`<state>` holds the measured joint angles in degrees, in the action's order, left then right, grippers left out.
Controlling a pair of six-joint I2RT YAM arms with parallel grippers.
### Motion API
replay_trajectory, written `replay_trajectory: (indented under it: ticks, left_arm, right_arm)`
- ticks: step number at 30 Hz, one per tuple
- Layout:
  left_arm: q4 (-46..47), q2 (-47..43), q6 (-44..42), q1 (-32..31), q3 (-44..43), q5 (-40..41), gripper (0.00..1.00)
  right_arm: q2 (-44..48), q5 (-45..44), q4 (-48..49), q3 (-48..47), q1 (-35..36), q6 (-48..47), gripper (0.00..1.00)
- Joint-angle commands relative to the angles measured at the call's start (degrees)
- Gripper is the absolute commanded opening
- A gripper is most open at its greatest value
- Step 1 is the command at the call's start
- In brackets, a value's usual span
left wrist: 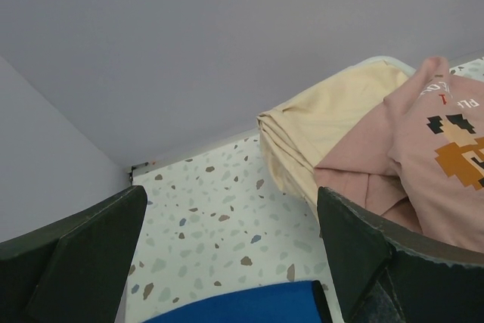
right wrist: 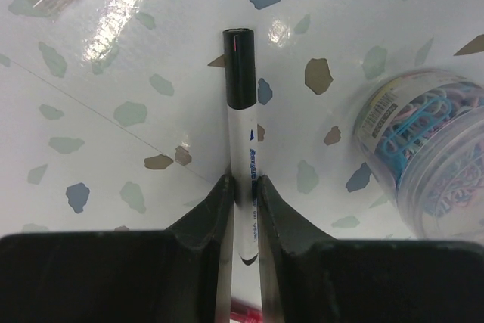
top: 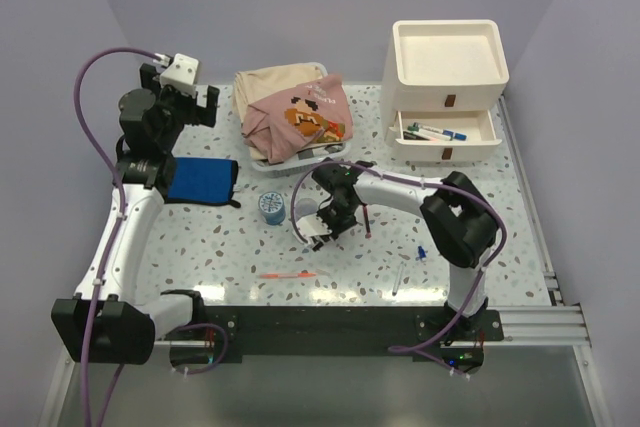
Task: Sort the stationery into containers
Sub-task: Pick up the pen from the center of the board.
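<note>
Terrazzo tabletop [top: 220, 247] — right gripper [right wrist: 243, 187] clamps the marker [right wrist: 243, 126], its length running straight out from the jaws; left gripper [left wrist: 227, 240] gapes, well apart.

The white marker [right wrist: 243, 153] has its lower end visible between the fingers [right wrist: 208, 217], and the right wrist view's edge cuts off the clear tub of paper clips [right wrist: 423, 149]. From above, the pens [top: 437, 131] in the open drawer [top: 472, 151] are too small to tell apart. The left wrist view crops the blue cloth [left wrist: 242, 304].
</note>
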<state>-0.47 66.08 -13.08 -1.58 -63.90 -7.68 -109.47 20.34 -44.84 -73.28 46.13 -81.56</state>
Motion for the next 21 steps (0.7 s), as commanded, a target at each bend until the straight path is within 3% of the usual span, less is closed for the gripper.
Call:
replay_trajectory:
  ticks: [1, 6, 12, 21]
  left_arm:
    - [4.0, 0.5, -0.2, 0.0, -1.7, 0.0, 1.00]
    - [7.3, 0.8, -0.7, 0.0, -0.5, 0.0, 1.00]
    - [12.5, 1.4, 1.7, 0.0, 2.1, -0.9, 1.00]
    - [14.1, 6.2, 3.8, 0.0, -2.1, -3.7, 1.00]
  right_arm:
    - [2.0, -3.1, -5.2, -3.5, -2.6, 4.8, 0.00]
    - [8.3, -0.8, -12.4, -15.5, -10.6, 11.0, 0.00]
    - [11.8, -9.8, -10.0, -22.3, -16.1, 15.9, 0.00]
    - [14.1, -23.0, -0.1, -20.6, -22.2, 18.9, 0.00]
